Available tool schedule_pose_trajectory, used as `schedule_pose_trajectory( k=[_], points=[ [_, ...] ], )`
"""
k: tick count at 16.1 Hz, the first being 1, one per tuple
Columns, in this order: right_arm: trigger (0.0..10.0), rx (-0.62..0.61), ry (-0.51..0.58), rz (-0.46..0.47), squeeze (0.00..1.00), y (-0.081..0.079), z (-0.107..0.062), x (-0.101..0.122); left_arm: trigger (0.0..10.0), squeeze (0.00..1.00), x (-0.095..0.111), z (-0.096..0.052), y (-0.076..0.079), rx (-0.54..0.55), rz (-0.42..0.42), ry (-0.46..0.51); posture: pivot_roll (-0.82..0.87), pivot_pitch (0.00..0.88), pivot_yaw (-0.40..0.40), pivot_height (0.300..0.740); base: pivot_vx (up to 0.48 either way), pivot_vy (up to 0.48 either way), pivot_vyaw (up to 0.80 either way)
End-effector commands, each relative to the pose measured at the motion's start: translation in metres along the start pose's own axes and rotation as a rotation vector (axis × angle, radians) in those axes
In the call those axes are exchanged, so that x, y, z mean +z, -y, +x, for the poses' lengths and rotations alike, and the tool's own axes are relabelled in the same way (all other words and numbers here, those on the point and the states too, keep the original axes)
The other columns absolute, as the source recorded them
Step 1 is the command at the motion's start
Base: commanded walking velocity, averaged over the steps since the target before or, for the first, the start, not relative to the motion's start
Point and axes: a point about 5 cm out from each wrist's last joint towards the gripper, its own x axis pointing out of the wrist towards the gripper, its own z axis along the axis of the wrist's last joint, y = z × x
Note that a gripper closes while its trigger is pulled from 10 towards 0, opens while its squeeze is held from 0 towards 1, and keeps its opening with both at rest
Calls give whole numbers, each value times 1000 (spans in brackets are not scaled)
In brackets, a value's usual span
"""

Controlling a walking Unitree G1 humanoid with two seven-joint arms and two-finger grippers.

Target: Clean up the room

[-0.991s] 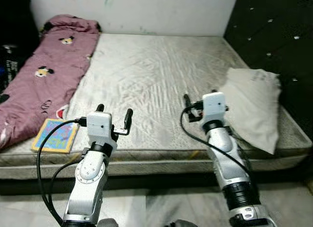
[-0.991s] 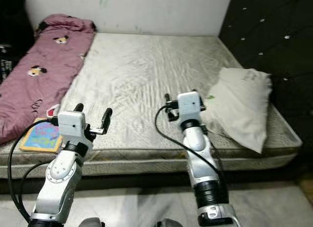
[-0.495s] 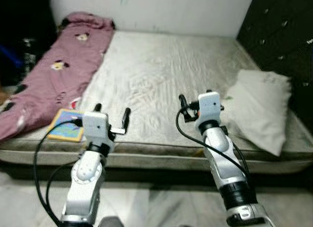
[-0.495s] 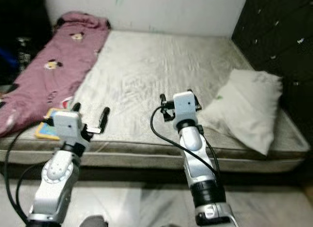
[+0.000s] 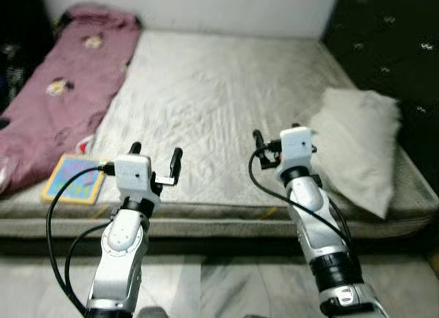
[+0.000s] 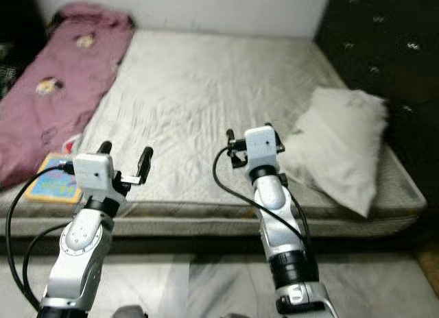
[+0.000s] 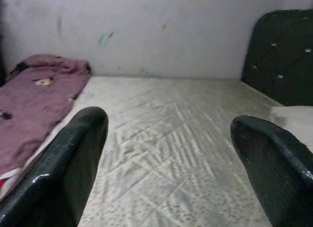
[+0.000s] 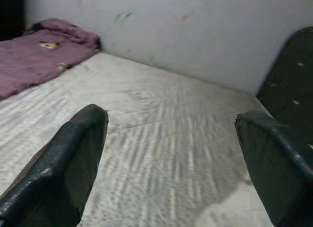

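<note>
a wide bed (image 5: 219, 105) with a pale, creased mattress cover lies before the robot, its near edge running across the head views just beyond the two raised arms. along the bed's left side lies a long maroon blanket (image 5: 58, 102) printed with small cartoon figures, bunched up at the far end against the white wall (image 7: 161, 31). at the near left corner of the mattress, just beside the blanket's lower edge, a flat colourful book (image 5: 72, 186) with a yellow border and blue middle lies face up. on the right side of the bed a pale pillow (image 5: 360, 143) rests tilted toward the dark tufted headboard (image 5: 391, 51), its lower corner reaching close to the mattress edge. the left gripper (image 5: 156, 153) is held up over the near edge of the bed, to the right of the book and apart from it, its two black fingers (image 7: 73, 163) spread wide with nothing between them, pointing across the mattress toward the wall. the right gripper (image 5: 276, 134) hovers over the near edge too, just left of the pillow's lower end without touching it, and its fingers (image 8: 68, 163) also stand well apart and hold nothing. a black cable loops from each wrist down along its silver arm. pale tiled floor (image 5: 206, 290) shows below the bed frame.
</note>
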Motion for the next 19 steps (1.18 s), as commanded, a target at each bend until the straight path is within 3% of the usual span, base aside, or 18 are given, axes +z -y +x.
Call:
schedule_pose_trajectory(
  k=[1,3,13,17,19],
  points=[
    [10000,-1,10,-1,0,2,2,3,10000,0,1,0,1,-5,11,7,71,0,-65,740,0,0,0],
    [10000,-2,10,-2,0,3,2,2,10000,0,3,0,2,-22,6,20,72,0,-64,740,146,0,0],
    [10000,-7,9,2,0,2,2,2,10000,0,3,0,1,-19,16,24,71,0,-61,740,480,0,0],
    [10000,-21,-1,13,0,6,-4,-5,10000,0,1,4,-12,64,50,9,69,0,-48,740,436,0,0],
    [10000,-22,-17,22,0,7,-7,-10,10000,0,2,6,-19,91,81,17,64,0,-38,740,0,0,0]
  ],
)
